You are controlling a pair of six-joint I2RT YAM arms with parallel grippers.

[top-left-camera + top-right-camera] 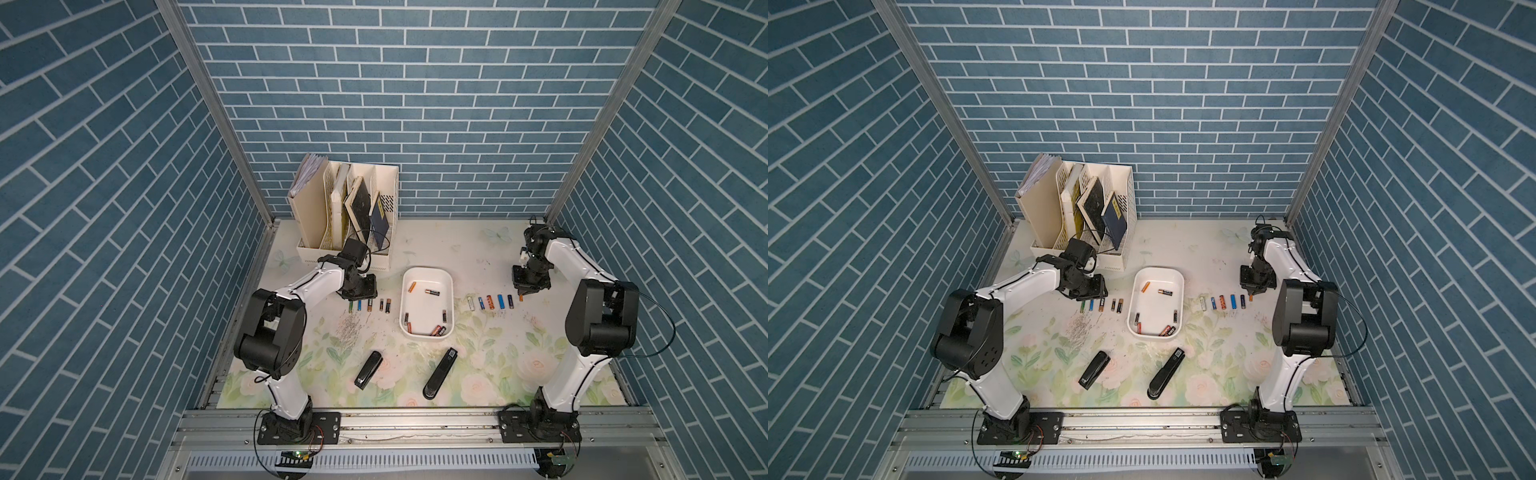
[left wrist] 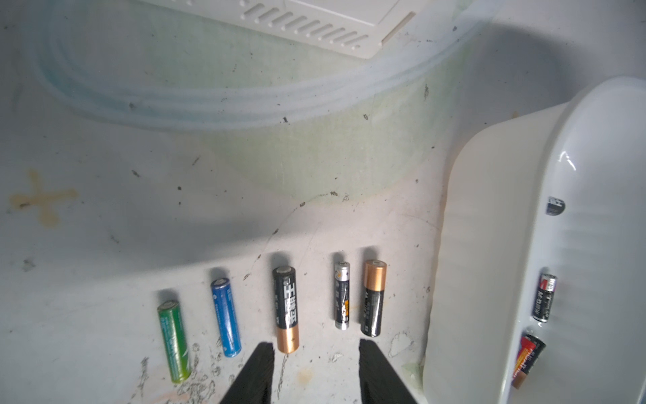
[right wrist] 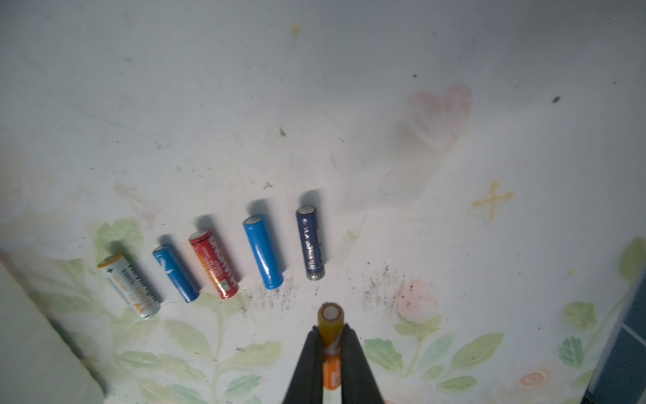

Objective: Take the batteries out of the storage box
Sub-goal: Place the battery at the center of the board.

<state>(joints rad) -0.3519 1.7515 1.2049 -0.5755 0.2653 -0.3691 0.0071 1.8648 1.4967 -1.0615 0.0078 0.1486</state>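
Both top views: we note the white storage box [image 1: 426,309] mid-table [image 1: 457,249]. Several batteries [image 1: 432,292] lie inside it, and more lie in rows on either side.

Left wrist: the left gripper [image 2: 315,344] is parted and empty over a row of five [image 2: 286,307], with the box just beside.

Right wrist: the right gripper [image 3: 331,331] is clamped on an orange battery [image 3: 330,316], near the dark-blue end of another five [image 3: 262,250].

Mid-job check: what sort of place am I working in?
Probably a robot test booth staged as a desk: brick-print walls, a file organizer with books, staplers on a floral tabletop.
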